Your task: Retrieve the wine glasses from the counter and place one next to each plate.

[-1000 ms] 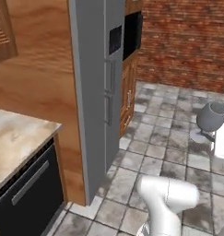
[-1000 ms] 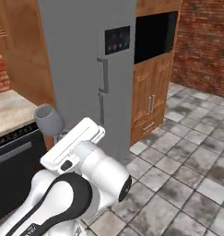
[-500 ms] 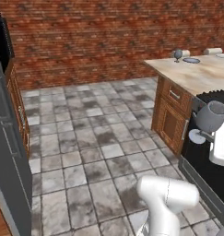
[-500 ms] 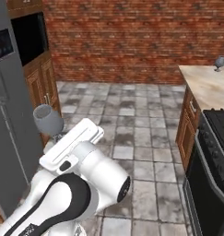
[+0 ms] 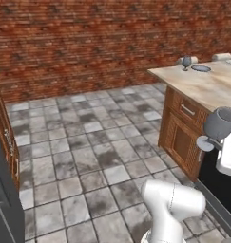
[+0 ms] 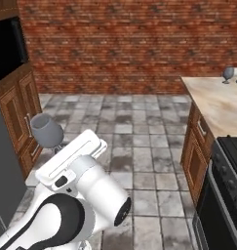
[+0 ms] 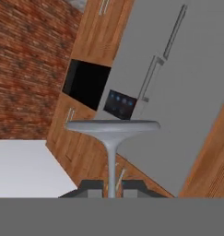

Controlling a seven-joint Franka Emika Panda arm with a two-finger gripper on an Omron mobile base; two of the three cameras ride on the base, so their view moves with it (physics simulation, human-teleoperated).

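A dark grey-blue wine glass is held by its stem, tilted, at the right edge of the left base view. The same held glass shows at the left of the right base view, above my white hand. In the hand view its round foot and thin stem stand between the fingertips of my gripper, which is shut on the stem. A second wine glass stands upright on the far end of the beige marbled counter, right beside a pale round plate. That far glass also appears at the right.
Brown cabinets with drawers carry the counter. A dark stove adjoins it on the near side. A red brick wall closes the back. Grey tiled floor spreads between. Wooden cabinets with a black oven stand on the left.
The whole picture has swung with the base: fridge and oven cabinets slid off left, and the brick wall and counter came nearer and more central. The glass stays in my gripper.
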